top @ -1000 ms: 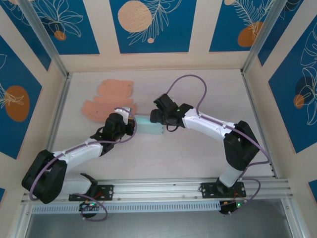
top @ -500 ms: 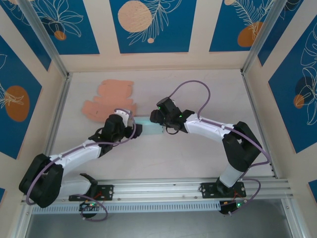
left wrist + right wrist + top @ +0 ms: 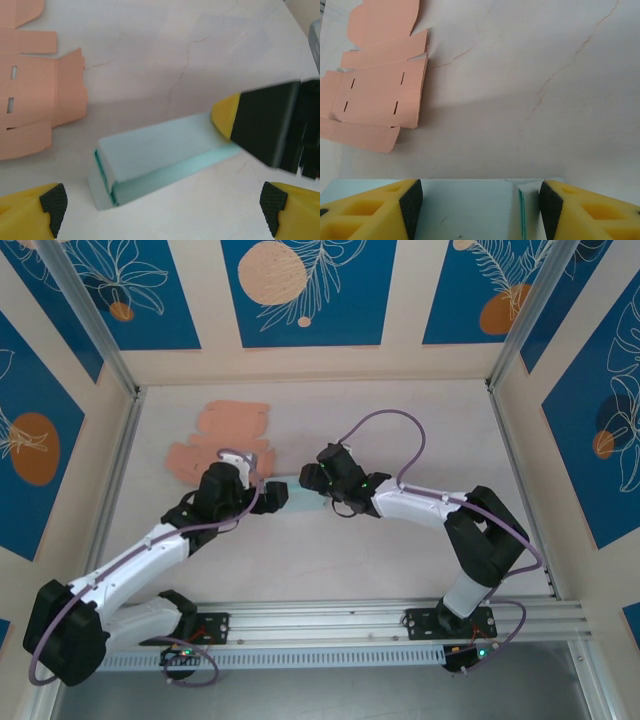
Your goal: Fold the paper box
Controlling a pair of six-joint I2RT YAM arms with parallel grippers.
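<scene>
The paper box (image 3: 297, 492) is a long pale teal carton lying flat on the table between the two grippers. In the left wrist view the paper box (image 3: 160, 160) lies just ahead of my left gripper (image 3: 162, 212), which is open wide with nothing between its fingers. The end flap nearest it stands slightly ajar. My left gripper (image 3: 268, 495) sits at the box's left end. My right gripper (image 3: 313, 480) hovers over the right end. In the right wrist view my right gripper (image 3: 480, 205) is open above the paper box (image 3: 470, 210), one pad over the top and the other by the end flap.
Flat peach carton blanks (image 3: 225, 435) lie on the table behind and left of the box, seen too as peach blanks (image 3: 30, 100) and peach blanks (image 3: 380, 95). Framed walls surround the white table (image 3: 420, 420).
My left gripper has opened from shut and risen a little, still at the box's left end. My right gripper has slid a little left along the box.
</scene>
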